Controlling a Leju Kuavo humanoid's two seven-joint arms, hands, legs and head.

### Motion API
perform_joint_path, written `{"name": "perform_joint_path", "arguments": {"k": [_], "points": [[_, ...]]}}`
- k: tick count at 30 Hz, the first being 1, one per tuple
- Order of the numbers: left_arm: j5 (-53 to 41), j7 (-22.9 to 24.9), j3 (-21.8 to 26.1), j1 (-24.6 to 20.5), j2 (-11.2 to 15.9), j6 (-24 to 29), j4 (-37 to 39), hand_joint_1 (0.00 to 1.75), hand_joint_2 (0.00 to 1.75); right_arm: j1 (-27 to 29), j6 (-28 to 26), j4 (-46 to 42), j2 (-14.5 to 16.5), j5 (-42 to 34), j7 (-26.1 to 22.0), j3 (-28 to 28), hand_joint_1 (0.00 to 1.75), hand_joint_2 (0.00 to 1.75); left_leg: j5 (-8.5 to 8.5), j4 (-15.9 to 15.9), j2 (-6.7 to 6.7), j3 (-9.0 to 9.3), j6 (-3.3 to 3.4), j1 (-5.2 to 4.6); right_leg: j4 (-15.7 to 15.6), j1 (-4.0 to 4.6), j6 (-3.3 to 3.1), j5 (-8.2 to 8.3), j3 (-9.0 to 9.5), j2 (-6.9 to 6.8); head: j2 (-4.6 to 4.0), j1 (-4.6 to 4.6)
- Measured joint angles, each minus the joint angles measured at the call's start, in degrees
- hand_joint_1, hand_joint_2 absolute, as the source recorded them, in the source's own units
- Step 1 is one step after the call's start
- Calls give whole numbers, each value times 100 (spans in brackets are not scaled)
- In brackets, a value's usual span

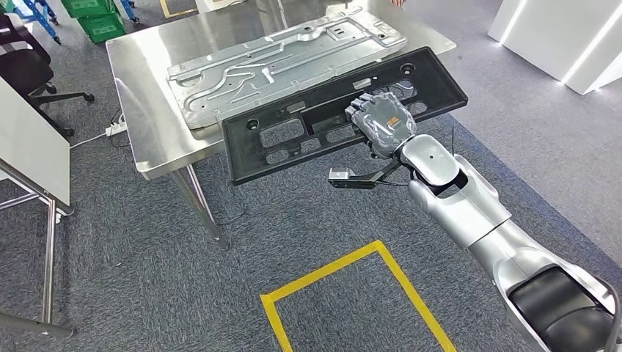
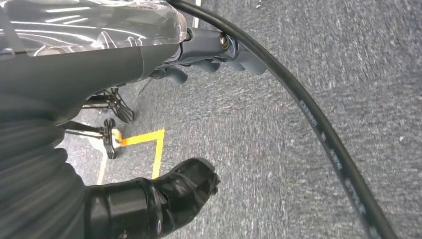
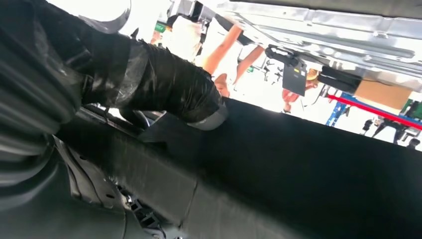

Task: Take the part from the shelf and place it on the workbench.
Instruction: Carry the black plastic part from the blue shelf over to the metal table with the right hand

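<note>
One floor (image 1: 147,249), grey carpet, takes most of the head view; on it, at 6 o'clock, lie three sides of a yellow tape (image 1: 352,279) rectangle. One steel tabletop (image 1: 139,88) stands at 11 o'clock, shiny and bare along its near left edge, its leg (image 1: 202,202) running down toward the carpet. On it lies one silver panel (image 1: 249,70), pressed with ribs and slots, stretching from 10 o'clock toward 1 o'clock.

One black part (image 1: 293,136) — long, flat, cut with several openings — sits tilted across the middle of the head view, its far edge over the tabletop and overlapping the panel's near side, its near left corner out past the table edge. Whether it rests on the metal or hangs just above, I cannot tell.

One silver arm (image 1: 469,213) comes in from 5 o'clock. Its right hand (image 1: 381,121) grips the part near the right of its middle, fingers over the far side of a bar; in the right wrist view the thumb (image 3: 164,89) lies on the black surface (image 3: 298,169).

The left hand (image 2: 154,199) hangs over the carpet in the left wrist view — thumb dark and glossy, nothing seen in it, though whether the fingers are spread or curled I cannot tell.

White walls (image 1: 557,37) stand at 2 o'clock, one green crate (image 1: 92,18) at 11, one black chair base (image 1: 44,88) at 10.
</note>
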Motion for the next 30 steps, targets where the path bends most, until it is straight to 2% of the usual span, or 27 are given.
{"name": "perform_joint_path", "arguments": {"k": [2, 5, 6, 7, 8, 10, 12, 14, 15, 16, 17, 18, 20, 21, 22, 23, 25, 27, 30], "points": [[27, 10, 42, 4, -19, -10, 0, 0, 175, -5, 0, -11, 0, 2, 0, -15, 175, 175, -196, 280, 5, -122, -65, 28, -32, -18, -55, 27, 5, -11, 0, 2], [37, 14, 76, 7, -45, -16, 0, 0, 175, 2, 1, -17, 0, 3, 0, -23, 175, 175, -671, 1253, 12, -552, -148, 79, -60, -16, -85, 47, 4, -25, 0, -2], [37, 15, 79, 12, -57, -18, 0, 0, 175, 7, 1, -17, 0, 3, 0, -23, 175, 175, -711, 1446, 12, -639, -150, 88, -61, -13, -84, 49, 2, -27, 0, -3], [37, 15, 80, 17, -68, -19, 0, 0, 175, 12, 2, -17, 0, 3, 0, -24, 175, 175, -642, 1430, 12, -627, -134, 88, -61, -6, -83, 50, 4, -27, 0, -4], [37, 16, 81, 20, -76, -20, 0, 0, 175, 15, 2, -22, 0, 3, 0, -25, 175, 175, -478, 1188, 11, -503, -92, 78, -65, 10, -82, 51, 12, -27, 0, -3], [38, 16, 85, 16, -52, -20, 1, 0, 175, 14, 1, -38, 1, 3, 0, -27, 175, 175, -121, 393, 16, -94, 89, 20, -99, 24, -74, 63, 47, -31, 0, -2], [39, 15, 89, 8, -13, -18, 1, 0, 175, 13, 1, -47, 2, 4, 0, -28, 175, 175, 25, -117, 34, 153, 252, -54, -170, -7, -26, 100, 84, -43, 0, -2], [44, 19, 102, 8, 9, -17, 0, 0, 175, 18, 2, -47, 2, 8, -1, -28, 175, 175, 65, -274, 46, 200, 312, -108, -264, -51, 55, 156, 113, -56, 0, -5], [50, 24, 113, 14, 18, -19, 0, 0, 175, 22, 2, -51, 1, 10, -1, -30, 175, 175, 125, -395, 48, 257, 326, -104, -296, -58, 84, 176, 127, -60, 0, -3], [61, 25, 126, 18, 15, -23, 0, 0, 175, 21, 3, -55, -1, 13, -1, -33, 175, 175, 192, -518, 54, 320, 335, -96, -293, -52, 101, 159, 127, -58, 0, -2], [81, 25, 141, 18, 4, -29, 0, 0, 175, 14, 4, -58, -2, 14, -1, -38, 175, 175, 257, -634, 62, 376, 340, -85, -193, -39, 108, 76, 83, -54, 0, 0], [102, 25, 154, 14, -16, -38, 0, 0, 175, 7, 5, -60, -5, 15, 0, -43, 175, 175, 304, -704, 68, 411, 327, -65, 35, -26, 104, -71, -21, -50, 0, 4], [156, 26, 187, 10, -67, -58, 0, 0, 175, 9, 8, -55, -15, 17, 1, -49, 175, 175, 309, -683, 72, 381, 312, -69, 713, -15, 129, -416, -342, -43, 0, 5], [180, 27, 206, 14, -93, -67, 0, 0, 175, 20, 9, -50, -20, 18, 1, -50, 175, 175, 294, -642, 69, 353, 301, -68, 976, -15, 153, -496, -468, -43, 0, 4], [205, 32, 225, 18, -120, -73, 0, 0, 175, 30, 10, -44, -24, 20, 2, -50, 175, 175, 271, -587, 67, 323, 282, -62, 1061, -20, 180, -474, -510, -44, 0, 4], [224, 40, 244, 20, -142, -78, 0, 0, 175, 34, 11, -40, -26, 21, 2, -50, 175, 175, 239, -516, 65, 289, 254, -49, 940, -28, 207, -357, -448, -46, 0, 4], [259, 63, 276, 21, -168, -88, 3, 0, 175, 29, 11, -38, -27, 25, 3, -55, 175, 175, 140, -319, 59, 199, 169, -28, 360, -45, 244, -80, -140, -49, 0, 5], [297, 84, 320, 20, -175, -104, 13, 0, 175, 35, 9, -39, -30, 34, 2, -63, 175, 175, 27, -88, 54, 85, 87, -36, 43, -38, 181, -4, 4, -28, 0, 0], [339, 112, 380, 29, -181, -110, 25, 0, 175, 57, 5, -37, -34, 48, 2, -69, 175, 175, -15, 13, 44, 1, 28, -31, 49, -13, 26, -17, -39, -11, 0, -5]]}}
